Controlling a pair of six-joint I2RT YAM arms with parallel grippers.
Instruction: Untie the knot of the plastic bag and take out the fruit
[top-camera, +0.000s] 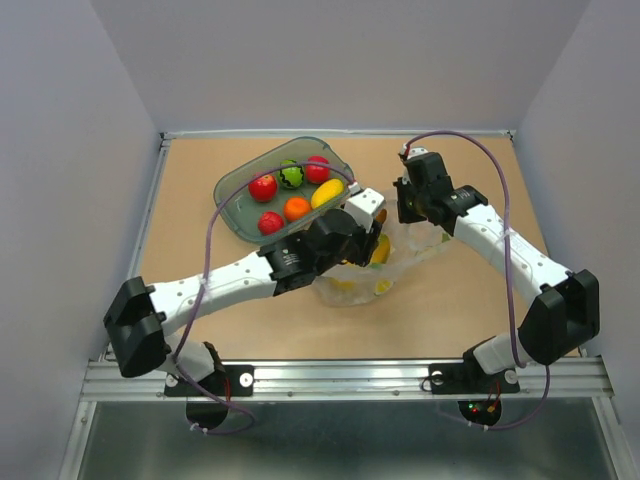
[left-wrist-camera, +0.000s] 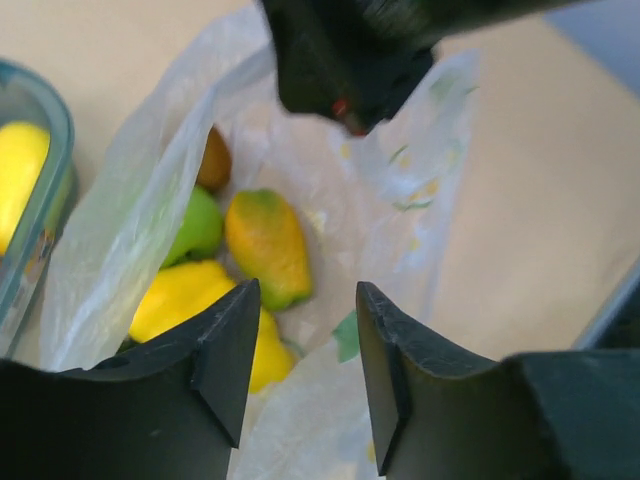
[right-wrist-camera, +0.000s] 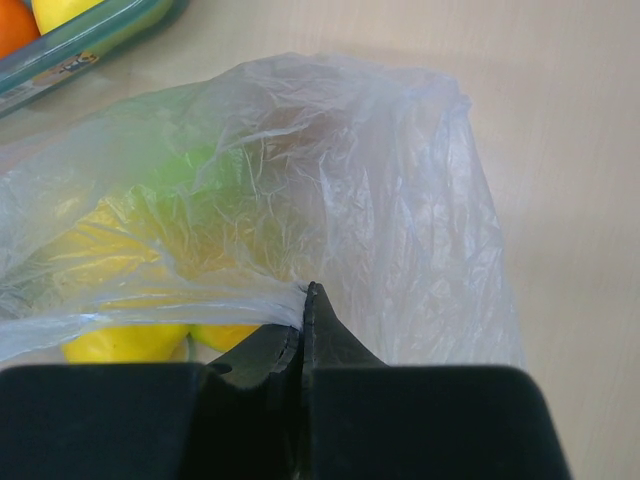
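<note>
Left end effector (left-wrist-camera: 300, 330) hovers, fingers apart, over the open mouth of the plastic bag (left-wrist-camera: 130, 220) on the worktop (top-camera: 450, 320), likely to reach the fruit (left-wrist-camera: 265, 245) inside. Right end effector (right-wrist-camera: 305, 300) is clamped on the bag's rim, apparently holding the mouth up

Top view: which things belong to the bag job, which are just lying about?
Job: plastic bag, fruit inside it, right hand pinching the bag, left hand open above.
Lying about: grey tray, red apples, orange, mango.
</note>
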